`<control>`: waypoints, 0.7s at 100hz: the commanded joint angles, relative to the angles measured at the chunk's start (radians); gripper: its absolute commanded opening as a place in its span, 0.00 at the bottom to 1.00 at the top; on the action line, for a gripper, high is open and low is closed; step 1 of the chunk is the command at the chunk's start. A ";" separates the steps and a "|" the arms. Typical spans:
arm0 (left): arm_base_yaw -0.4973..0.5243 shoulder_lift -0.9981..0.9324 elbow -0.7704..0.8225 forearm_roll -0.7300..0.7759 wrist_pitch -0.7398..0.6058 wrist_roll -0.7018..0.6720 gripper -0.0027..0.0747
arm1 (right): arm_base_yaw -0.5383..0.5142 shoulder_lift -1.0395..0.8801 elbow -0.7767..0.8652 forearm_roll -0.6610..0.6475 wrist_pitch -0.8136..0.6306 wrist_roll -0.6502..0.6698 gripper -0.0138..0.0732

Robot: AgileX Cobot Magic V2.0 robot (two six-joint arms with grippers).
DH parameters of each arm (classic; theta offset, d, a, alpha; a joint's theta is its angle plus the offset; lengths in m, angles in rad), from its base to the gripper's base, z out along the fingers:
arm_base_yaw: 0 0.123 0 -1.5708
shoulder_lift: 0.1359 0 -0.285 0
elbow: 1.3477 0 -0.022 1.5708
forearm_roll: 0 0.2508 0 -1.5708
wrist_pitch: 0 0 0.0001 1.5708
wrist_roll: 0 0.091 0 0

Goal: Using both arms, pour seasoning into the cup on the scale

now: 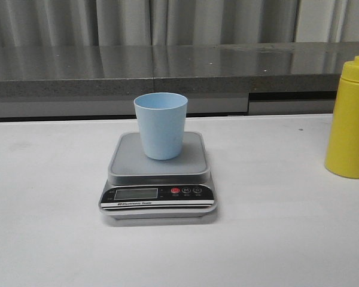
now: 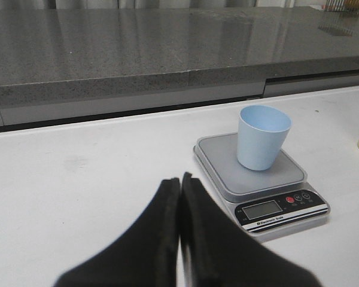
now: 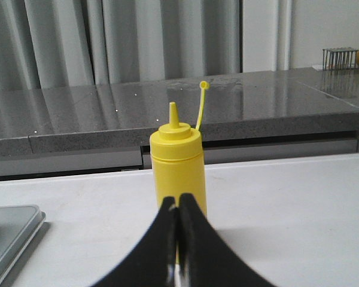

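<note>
In the front view, a pale blue cup (image 1: 161, 125) stands upright at the centre of the frame on the grey platform of a digital scale (image 1: 158, 176), which sits on my white counter (image 1: 48, 227). The yellow seasoning bottle (image 1: 350, 116) stands upright at the right edge of that frame, well apart from the scale, its top cut off by the frame. My right wrist view shows the bottle near the centre, its pointed nozzle uncovered and its small cap hanging off a thin tether. My right gripper (image 3: 178, 210) has its 2 fingers pressed together, pointing at the bottle's lower body but not holding it. My left gripper (image 2: 180, 180) is also closed, empty, low in its frame, with the cup and scale to the right of it in that view. Nothing is grasped yet, so I judge the pour has not started. The risks I foresee: approaching with fingers together could knock the bottle over, squeezing too hard could spurt seasoning past the cup, and a nudge could topple the light cup.
</note>
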 commanded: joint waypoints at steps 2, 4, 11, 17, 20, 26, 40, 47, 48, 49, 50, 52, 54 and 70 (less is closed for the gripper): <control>0.002 0.012 -0.027 -0.010 -0.080 -0.008 0.01 | -0.004 -0.038 -0.007 0.005 -0.033 -0.017 0.08; 0.002 0.012 -0.027 -0.010 -0.080 -0.008 0.01 | -0.004 -0.035 -0.007 0.007 -0.028 -0.017 0.08; 0.002 0.012 -0.027 -0.010 -0.078 -0.008 0.01 | -0.004 -0.038 -0.007 0.010 -0.015 -0.017 0.08; 0.002 0.012 -0.027 -0.010 -0.073 -0.008 0.01 | -0.004 -0.038 -0.007 0.010 -0.020 -0.017 0.08; 0.002 0.012 -0.027 -0.010 -0.073 -0.008 0.01 | -0.004 -0.038 -0.007 0.010 -0.023 -0.017 0.08; 0.002 0.012 -0.027 -0.010 -0.073 -0.008 0.01 | -0.003 -0.038 -0.007 0.010 -0.029 -0.017 0.08; 0.002 0.012 -0.027 -0.010 -0.073 -0.008 0.01 | -0.003 -0.038 -0.007 0.010 -0.035 -0.017 0.08; 0.002 0.012 -0.027 -0.010 -0.073 -0.008 0.01 | -0.003 -0.038 -0.007 0.010 -0.035 -0.017 0.08; 0.002 0.012 -0.027 -0.010 -0.073 -0.008 0.01 | -0.003 -0.038 -0.007 0.010 -0.035 -0.017 0.08; 0.002 0.012 -0.027 -0.010 -0.073 -0.008 0.01 | -0.003 -0.038 -0.007 0.010 -0.035 -0.017 0.08; 0.002 0.012 -0.027 -0.010 -0.073 -0.008 0.01 | -0.003 -0.038 -0.007 0.010 -0.035 -0.017 0.08; 0.002 0.012 -0.027 -0.010 -0.073 -0.008 0.01 | -0.003 -0.038 -0.007 0.010 -0.035 -0.017 0.08; 0.002 0.012 -0.027 -0.010 -0.073 -0.008 0.01 | -0.003 -0.038 -0.007 0.010 -0.035 -0.017 0.08; 0.002 0.012 -0.027 -0.010 -0.073 -0.008 0.01 | -0.003 -0.038 -0.007 0.010 -0.035 -0.017 0.08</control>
